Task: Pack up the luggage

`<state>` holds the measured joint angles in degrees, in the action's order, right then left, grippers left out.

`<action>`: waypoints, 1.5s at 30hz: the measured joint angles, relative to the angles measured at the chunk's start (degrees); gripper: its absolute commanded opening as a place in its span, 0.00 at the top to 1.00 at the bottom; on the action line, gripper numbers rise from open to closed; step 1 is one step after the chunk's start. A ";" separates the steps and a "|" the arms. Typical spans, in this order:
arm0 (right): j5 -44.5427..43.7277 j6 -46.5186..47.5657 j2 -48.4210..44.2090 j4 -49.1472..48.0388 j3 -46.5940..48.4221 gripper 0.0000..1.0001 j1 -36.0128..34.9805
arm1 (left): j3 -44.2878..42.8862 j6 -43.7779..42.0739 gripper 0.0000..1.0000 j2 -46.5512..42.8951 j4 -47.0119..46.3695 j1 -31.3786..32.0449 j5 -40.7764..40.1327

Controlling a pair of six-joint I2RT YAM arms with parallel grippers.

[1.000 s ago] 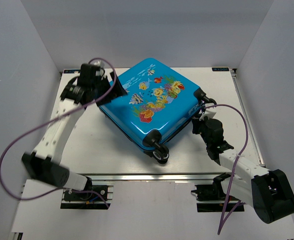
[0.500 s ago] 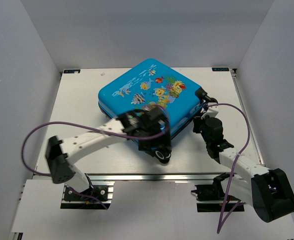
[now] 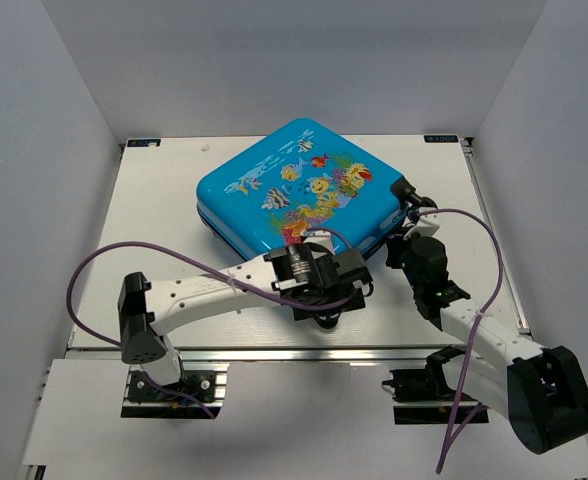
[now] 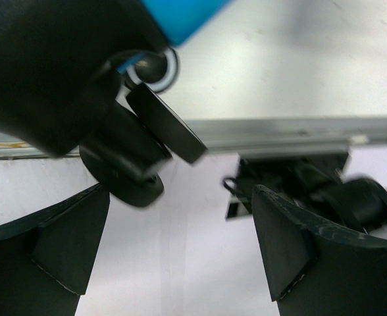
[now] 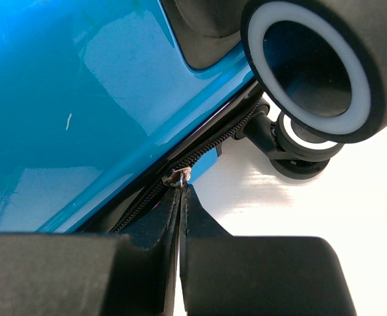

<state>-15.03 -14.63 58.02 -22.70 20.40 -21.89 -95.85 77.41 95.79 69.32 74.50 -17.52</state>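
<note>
The luggage (image 3: pixel 294 190), a bright-blue suitcase with a fish-print lid, lies closed and flat on the white table (image 3: pixel 174 230). My right gripper (image 3: pixel 406 232) is at its right side by a wheel. In the right wrist view that gripper (image 5: pixel 180 189) is shut on the small metal zipper pull (image 5: pixel 180 176) of the black zipper (image 5: pixel 210 146), under the blue shell (image 5: pixel 81 99). My left gripper (image 3: pixel 349 292) hovers at the suitcase's near corner. The left wrist view shows it (image 4: pixel 180 194) wide open with nothing between its fingers (image 4: pixel 72 237), just beside a caster wheel (image 4: pixel 153 69).
Another black-and-white suitcase wheel (image 5: pixel 318 66) sits close to the right of my right fingers. The table's metal front rail (image 4: pixel 279 128) runs just beyond the left gripper. Purple cables (image 3: pixel 104 260) loop off both arms. White walls enclose the table.
My left arm has swung from the suitcase's far-left corner across to its near corner by the wheel, staying open. The right gripper has kept its place on the zipper.
</note>
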 measured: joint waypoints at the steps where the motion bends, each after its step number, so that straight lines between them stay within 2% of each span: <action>1: 0.04 -0.07 -0.24 0.13 -0.09 1.00 0.00 | 0.00 1.16 0.02 0.66 0.44 0.22 -1.09; 9: 0.39 -0.44 -1.77 1.16 -0.61 1.00 -0.07 | 5.38 8.50 0.02 3.87 -1.16 0.46 -6.58; 13: 0.46 -0.83 -2.08 0.59 -1.25 1.00 -0.11 | 7.34 11.02 0.09 3.87 -1.66 0.02 -8.72; 16: 0.42 -1.16 -2.10 -0.13 -1.57 1.00 -0.13 | 7.41 12.70 0.32 3.87 -1.44 -0.33 -10.82; 17: 0.37 -1.27 -2.10 -0.13 -1.57 1.00 -0.13 | 7.41 13.70 0.56 3.87 -1.38 -0.44 -10.86; 19: 0.07 -1.51 -2.10 -0.13 -1.66 1.00 -0.13 | 7.41 14.40 0.71 3.85 -1.25 -0.39 -11.43; 20: -0.15 -1.77 -2.08 -0.15 -1.73 1.00 -0.15 | 7.43 14.62 0.87 3.80 -1.25 -0.42 -11.47; 21: -0.48 -2.12 -2.05 -0.22 -1.84 1.00 -0.17 | 7.91 14.86 0.96 3.56 -1.55 -0.42 -11.63; 22: -1.01 -2.62 -1.86 -0.35 -1.90 1.00 -0.26 | 9.01 15.28 1.00 2.89 -2.43 -0.42 -11.63; 25: -2.73 -4.04 -0.22 -1.29 -1.92 1.00 -0.26 | 14.93 16.94 1.00 -1.27 -7.89 -0.66 -11.43; 29: -4.72 -6.56 2.95 -2.56 -1.77 1.00 1.62 | 26.14 19.32 1.00 -11.19 -15.76 -3.32 -10.56; 33: -4.92 -8.17 4.59 -4.07 -0.96 1.00 5.05 | 33.94 20.46 1.00 -20.24 -17.31 -5.51 -11.30; 38: 1.42 -7.02 8.04 -9.55 -0.87 1.00 8.57 | 34.91 20.46 1.00 -21.75 -18.91 -6.82 -11.37; 45: 15.52 -0.57 17.62 -23.08 0.13 1.00 14.56 | 34.47 20.15 1.00 -21.18 -19.21 -9.35 -11.10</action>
<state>0.49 -15.20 75.64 -45.78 20.53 -7.33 -61.39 97.56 74.61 50.11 65.14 -28.62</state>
